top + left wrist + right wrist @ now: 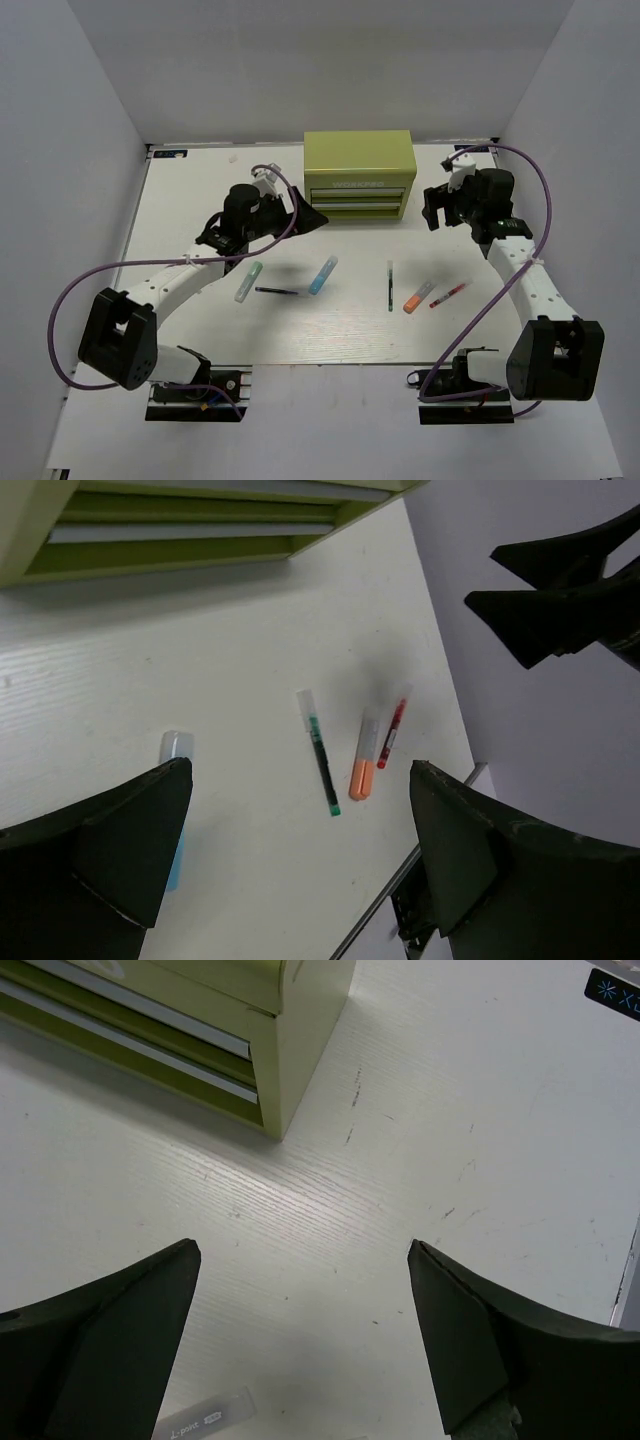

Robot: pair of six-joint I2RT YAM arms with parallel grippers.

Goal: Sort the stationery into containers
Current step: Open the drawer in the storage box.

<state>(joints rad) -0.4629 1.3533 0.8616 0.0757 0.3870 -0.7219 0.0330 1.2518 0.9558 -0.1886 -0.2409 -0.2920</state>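
Left arm: the left gripper [305, 214] is positioned above the white table [200, 335], near the front left corner of the chest [360, 150]. Its fingers are spread wide apart and hold nothing.

Stationery, all lying flat on the table in front of the chest:
- Light-green marker [248, 282], farthest left, below the left arm's wrist.
- Black pen [281, 291], just beside the light-green marker; contact between the two cannot be determined.
- Light-blue marker [323, 274], just right of the black pen's tip.
- Dark-green pen [390, 285], well apart from the first three, pointing toward and away from the chest.
- Orange marker [418, 296] and red pen [449, 294], side by side, both tilted the same way.

Chest: located at the far middle of the table. The upper drawer [360, 186] and lower drawer [360, 205] are both closed.

Right arm: the right gripper [431, 207] is positioned just right of the chest, above bare table. Its fingers are wide apart and empty.
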